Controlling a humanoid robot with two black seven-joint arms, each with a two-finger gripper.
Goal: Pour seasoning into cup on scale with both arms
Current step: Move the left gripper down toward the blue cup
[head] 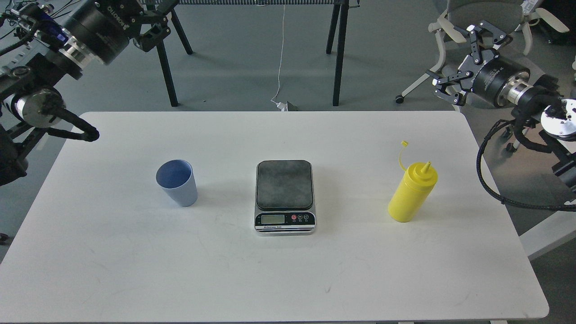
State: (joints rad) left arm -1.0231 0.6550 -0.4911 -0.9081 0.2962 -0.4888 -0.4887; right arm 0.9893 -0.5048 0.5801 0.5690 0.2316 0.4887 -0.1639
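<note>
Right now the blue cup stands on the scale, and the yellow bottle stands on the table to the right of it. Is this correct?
Not quite. In the head view the blue cup stands on the white table, left of the scale, whose platform is bare. The yellow bottle does stand on the table to the right of the scale.

Both arms are black, each with a thick cylindrical wrist behind a bright silver ring; the left arm (54,49) carries white lettering on its wrist and blue parts near the edge. The right arm (517,87) trails looped black cables and has a round silver disc joint. Each gripper, left (155,20) and right (468,58), is built of black linked bars with pale pads.
</note>
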